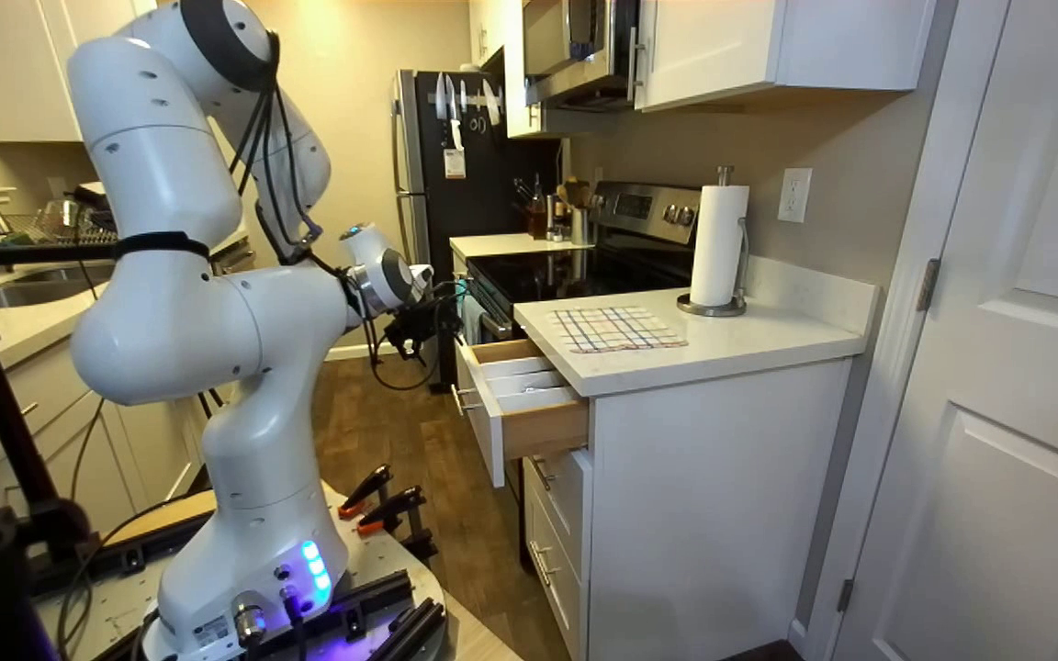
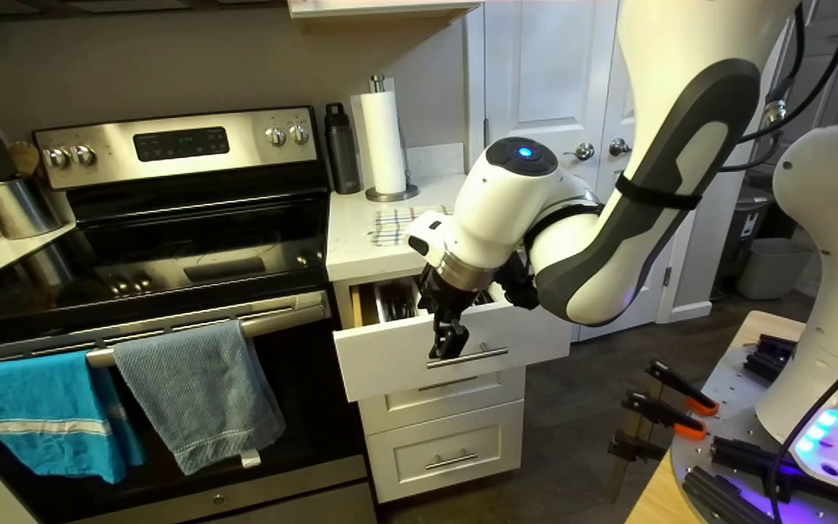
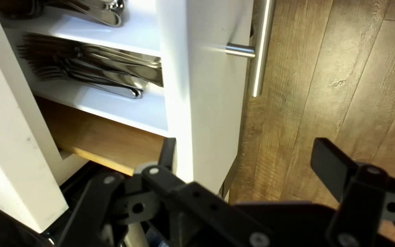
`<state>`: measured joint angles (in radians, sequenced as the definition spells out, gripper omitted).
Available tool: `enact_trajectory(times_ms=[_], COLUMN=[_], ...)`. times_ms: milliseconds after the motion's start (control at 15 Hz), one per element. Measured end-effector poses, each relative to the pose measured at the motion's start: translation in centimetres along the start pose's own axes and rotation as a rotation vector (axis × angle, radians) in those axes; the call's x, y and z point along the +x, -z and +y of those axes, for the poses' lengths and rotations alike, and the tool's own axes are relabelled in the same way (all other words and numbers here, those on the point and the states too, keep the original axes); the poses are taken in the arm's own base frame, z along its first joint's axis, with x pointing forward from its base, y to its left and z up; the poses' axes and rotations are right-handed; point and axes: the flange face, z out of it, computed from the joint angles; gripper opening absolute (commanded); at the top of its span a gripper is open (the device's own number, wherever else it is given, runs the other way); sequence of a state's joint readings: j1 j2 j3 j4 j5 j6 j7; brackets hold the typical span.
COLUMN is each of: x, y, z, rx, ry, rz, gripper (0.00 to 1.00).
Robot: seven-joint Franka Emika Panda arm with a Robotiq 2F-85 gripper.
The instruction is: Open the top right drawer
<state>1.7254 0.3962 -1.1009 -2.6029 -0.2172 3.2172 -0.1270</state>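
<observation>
Franka Panda arm [image 1: 157, 174] bends at a high elbow [image 1: 226, 41], forearm [image 2: 666, 145] slopes down to wrist [image 2: 495, 211]. Robotiq gripper [image 3: 247, 151] points down, fingers [image 3: 331, 168] spread wide apart in the wrist view. Lights [image 1: 316, 566] glow blue on base [image 1: 230, 555] and wrist.

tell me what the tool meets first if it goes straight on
Likely the top right drawer: in the wrist view, its front's upper edge lies nearly in line with one finger of the tool, the floor with the other. Depth is unclear.

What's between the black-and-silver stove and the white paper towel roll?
A tall dark bottle stands there on the white countertop, shown in an exterior view.
</observation>
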Motion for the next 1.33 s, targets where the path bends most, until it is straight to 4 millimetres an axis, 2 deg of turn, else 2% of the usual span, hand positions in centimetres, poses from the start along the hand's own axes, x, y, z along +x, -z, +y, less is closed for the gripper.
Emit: enact_trajectory(times_ms=[200, 467, 1000, 1200, 1333], x=[-0.9, -2.2, -2.2, -2.6, -2.7], y=[-0.2, -0.9, -1.8, -1.8, -1.5], z=[0.9, 0.8, -2.4, -1.7, -0.5], rx=[-0.010, 0.002, 0.054, 0.048, 0.042], ry=[-0.024, -0.049, -0.003, -0.019, -0.046], rz=[-0.023, -0.066, -0.095, -0.097, -0.090], gripper=[1.00, 1.00, 1.00, 1.00, 1.00])
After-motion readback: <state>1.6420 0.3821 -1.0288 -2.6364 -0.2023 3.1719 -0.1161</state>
